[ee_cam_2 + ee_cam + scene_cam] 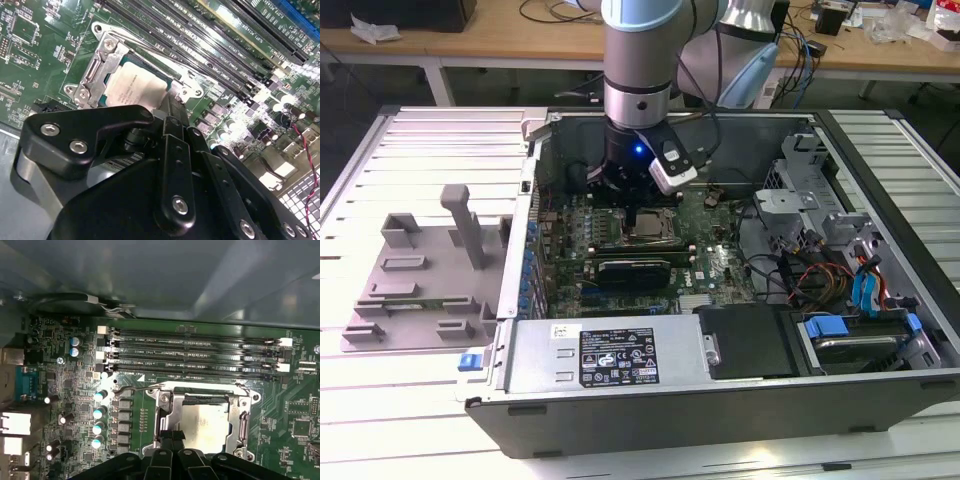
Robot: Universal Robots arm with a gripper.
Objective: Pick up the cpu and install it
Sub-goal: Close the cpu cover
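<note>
The cpu (132,90) is a pale silver square lying flat inside the metal socket frame (102,60) on the green motherboard; in the first wrist view the cpu (205,427) sits within the open frame (167,400). In the exterior view the cpu (645,232) lies just beneath my gripper (633,215), which reaches down into the open computer case. My gripper (172,107) is shut, its thin black fingers together at the cpu's edge with nothing visibly between them; the gripper (170,439) covers one side of the socket.
Memory slots (195,355) run beside the socket. A long black ribbed block (632,268) lies just in front of it. The case wall (532,190), drive cage (800,170) and loose cables (820,270) hem the arm in. A grey plastic tray (420,290) stands outside, at the exterior view's left.
</note>
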